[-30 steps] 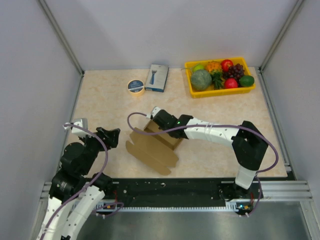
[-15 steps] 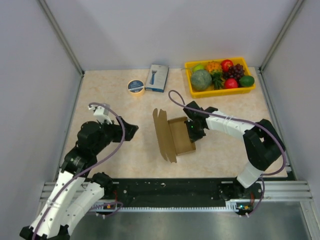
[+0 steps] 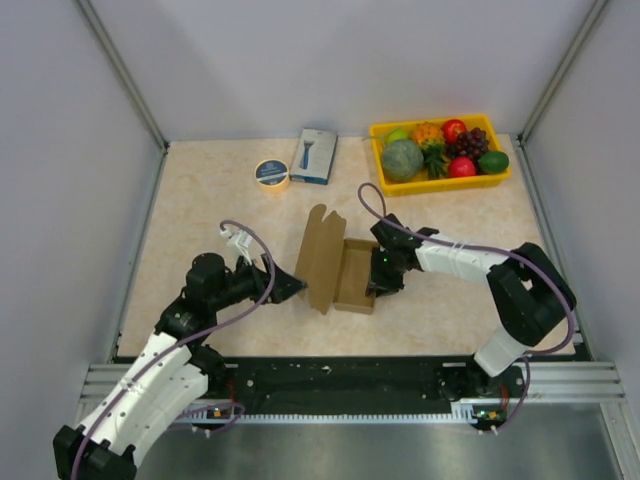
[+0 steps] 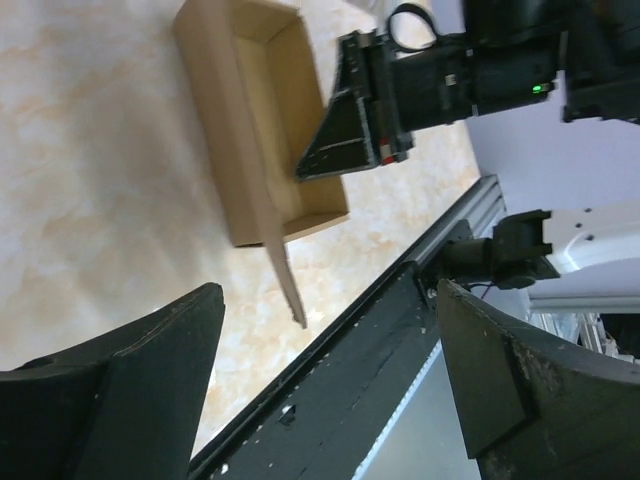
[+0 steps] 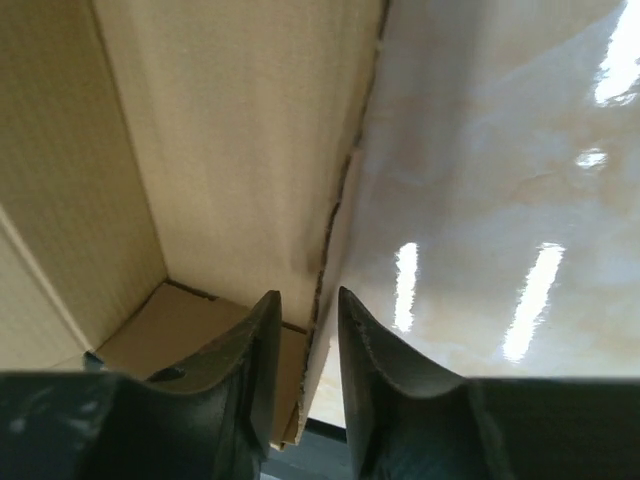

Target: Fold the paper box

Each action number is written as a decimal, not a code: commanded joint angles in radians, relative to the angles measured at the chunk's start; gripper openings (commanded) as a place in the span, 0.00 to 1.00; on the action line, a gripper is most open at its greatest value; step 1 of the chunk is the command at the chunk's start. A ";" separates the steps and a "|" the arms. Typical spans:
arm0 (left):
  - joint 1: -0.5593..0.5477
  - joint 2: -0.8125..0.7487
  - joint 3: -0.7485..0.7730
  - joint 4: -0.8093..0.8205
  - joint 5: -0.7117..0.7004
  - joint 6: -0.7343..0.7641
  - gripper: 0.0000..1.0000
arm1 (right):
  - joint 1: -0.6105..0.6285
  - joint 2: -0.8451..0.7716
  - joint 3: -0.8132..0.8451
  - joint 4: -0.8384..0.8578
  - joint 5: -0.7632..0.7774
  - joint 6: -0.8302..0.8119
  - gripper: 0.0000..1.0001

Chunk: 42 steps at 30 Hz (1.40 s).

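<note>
The right gripper (image 5: 308, 296) shows two dark fingers (image 5: 240, 385) at the bottom of the view, standing slightly apart. The thin, ragged edge of one wall of the paper box (image 5: 230, 130) runs down into the gap between them, which looks wider than the wall. Left of that edge are the box's brown inside and an inner corner. Right of it is the glossy, pale marbled table (image 5: 500, 180), streaked with light reflections.

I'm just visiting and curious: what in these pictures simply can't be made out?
- Right wrist view: whether the right gripper presses the wall of the brown cardboard paper box or stands just off it; the gap is too narrow to tell.
- Right wrist view: most of the box, outside the picture's edges; only one inner corner shows.
- Top view: that gripper's tips, hidden under its own black wrist.
- Top view: the print on the small blue-and-white box, too small.
</note>
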 commanded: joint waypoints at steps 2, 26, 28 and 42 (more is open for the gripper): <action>-0.050 -0.009 0.017 0.114 0.016 0.031 0.94 | 0.005 -0.108 -0.050 0.209 -0.107 0.113 0.45; -0.272 0.384 0.350 -0.133 -0.452 0.497 0.20 | -0.279 -0.337 -0.017 0.554 -0.522 -0.598 0.86; -0.269 0.391 0.365 -0.162 -0.444 0.554 0.16 | -0.279 -0.291 0.026 0.554 -0.526 -0.649 0.86; -0.269 0.394 0.485 -0.187 -0.334 0.807 0.08 | -0.354 -0.170 0.083 0.504 -0.872 -0.839 0.80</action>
